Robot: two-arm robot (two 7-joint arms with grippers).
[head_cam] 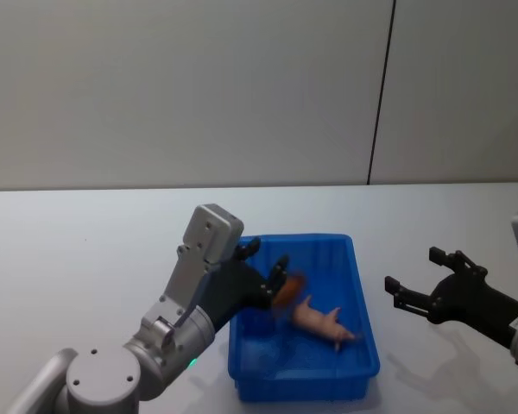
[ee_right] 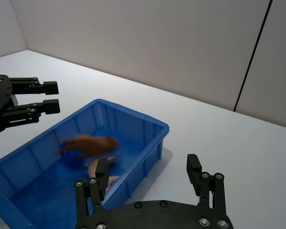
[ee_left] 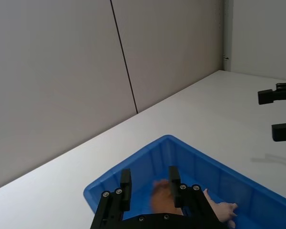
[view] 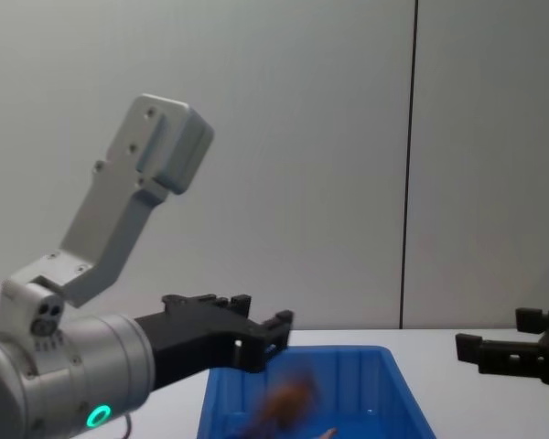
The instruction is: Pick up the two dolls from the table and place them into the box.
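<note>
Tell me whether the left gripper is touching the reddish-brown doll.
Apart. In the right wrist view the reddish-brown doll is a blur in mid-air inside the box, with clear space between it and the open left gripper.

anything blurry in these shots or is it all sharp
Head view: the reddish-brown doll is smeared just beyond the open left gripper, while the pale doll in the blue box is crisp. Right wrist view and chest view: the same doll is streaked. The open right gripper looks sharp.
</note>
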